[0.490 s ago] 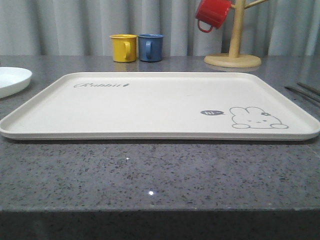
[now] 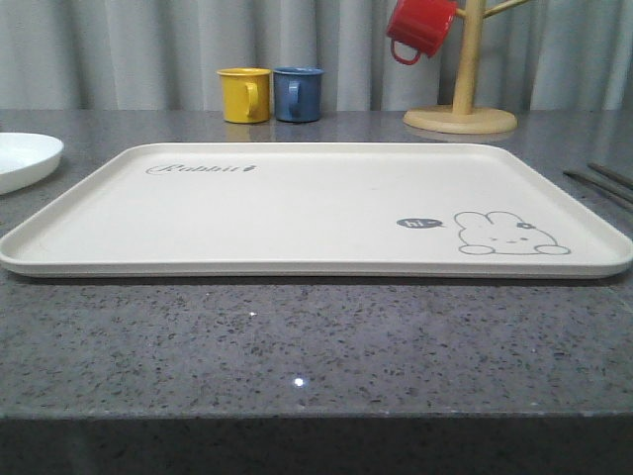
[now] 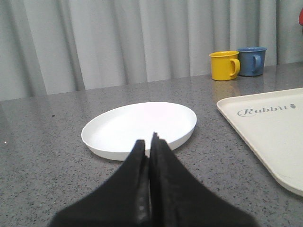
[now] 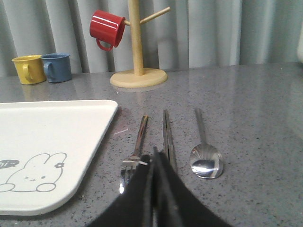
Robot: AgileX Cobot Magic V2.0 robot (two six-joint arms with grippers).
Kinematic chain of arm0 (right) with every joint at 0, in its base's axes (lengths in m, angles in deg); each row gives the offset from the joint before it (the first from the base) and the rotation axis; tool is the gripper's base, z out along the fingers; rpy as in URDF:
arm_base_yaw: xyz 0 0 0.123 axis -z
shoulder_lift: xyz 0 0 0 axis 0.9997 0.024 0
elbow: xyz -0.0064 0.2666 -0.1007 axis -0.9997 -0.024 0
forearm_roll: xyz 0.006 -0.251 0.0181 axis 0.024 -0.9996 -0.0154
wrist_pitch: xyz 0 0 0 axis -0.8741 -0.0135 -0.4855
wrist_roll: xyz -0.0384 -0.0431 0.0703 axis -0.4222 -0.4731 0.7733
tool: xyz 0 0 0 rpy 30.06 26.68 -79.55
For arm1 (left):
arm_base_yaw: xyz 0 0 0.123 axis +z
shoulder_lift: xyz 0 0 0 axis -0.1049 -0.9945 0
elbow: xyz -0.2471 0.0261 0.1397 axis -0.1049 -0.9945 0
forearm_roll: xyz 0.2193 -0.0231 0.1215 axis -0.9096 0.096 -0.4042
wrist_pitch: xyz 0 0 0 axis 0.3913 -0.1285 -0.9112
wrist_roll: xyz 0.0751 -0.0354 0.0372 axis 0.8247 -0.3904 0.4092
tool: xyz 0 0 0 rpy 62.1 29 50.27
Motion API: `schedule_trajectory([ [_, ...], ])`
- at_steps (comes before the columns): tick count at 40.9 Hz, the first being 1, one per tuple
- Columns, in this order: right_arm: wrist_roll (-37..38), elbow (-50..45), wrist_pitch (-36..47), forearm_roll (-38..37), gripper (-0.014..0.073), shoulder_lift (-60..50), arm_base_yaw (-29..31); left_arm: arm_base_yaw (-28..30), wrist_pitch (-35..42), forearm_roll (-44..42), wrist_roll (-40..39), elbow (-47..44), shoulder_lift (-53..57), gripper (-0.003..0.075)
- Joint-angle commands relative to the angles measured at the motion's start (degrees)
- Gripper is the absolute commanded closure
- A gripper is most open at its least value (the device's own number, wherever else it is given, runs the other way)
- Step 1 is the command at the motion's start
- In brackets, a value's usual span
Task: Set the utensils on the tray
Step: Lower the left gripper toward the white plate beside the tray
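The left gripper (image 3: pixel 150 142) is seen in the left wrist view with its two black fingers pressed together, nothing held between them. Just beyond the fingertips a round white plate (image 3: pixel 113 135) lies on the grey speckled table (image 3: pixel 42 142). To one side of the plate, the corner of the cream tray (image 3: pixel 270 137) bearing the "Rabbit" script is visible, apart from the plate.

The right gripper (image 4: pixel 155 156) is seen in the right wrist view, its jaws likewise closed on each other and empty. Directly past the fingertips the three utensils are laid side by side on the table, beside the tray and not on it: the fork (image 4: pixel 137 142) nearest the tray's edge, the chopsticks (image 4: pixel 167 135) in the middle, the spoon (image 4: pixel 204 158) on the far side. They are roughly parallel, close together but not touching. The rabbit drawing (image 4: pixel 31 175) is shown on the tray corner next to the fork.

In the front view the whole tray (image 2: pixel 297 213) is presented, its surface bare. The plate's rim (image 2: pixel 25 158) appears at the left edge, and dark slim utensil handles (image 2: pixel 603 180) at the right edge. Behind the tray stand a yellow mug (image 2: pixel 244 95) and a blue mug (image 2: pixel 298 94), touching or nearly so, and a wooden mug tree (image 2: pixel 465 79) carrying a red mug (image 2: pixel 420 28).
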Motion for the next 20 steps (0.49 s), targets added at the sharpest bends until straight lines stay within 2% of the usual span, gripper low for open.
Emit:
schedule_trajectory([
  [1,-0.26,0.01,4.77,-0.62,0.0662,-0.99,0.39,0.2,5.01,0.44,-0.51,0.26,1.32,0.0738],
  [20,-0.26,1.59,3.98,-0.62,0.0662,-0.99,0.39,0.2,6.37,2.04,-0.51,1.1,1.32,0.0738],
])
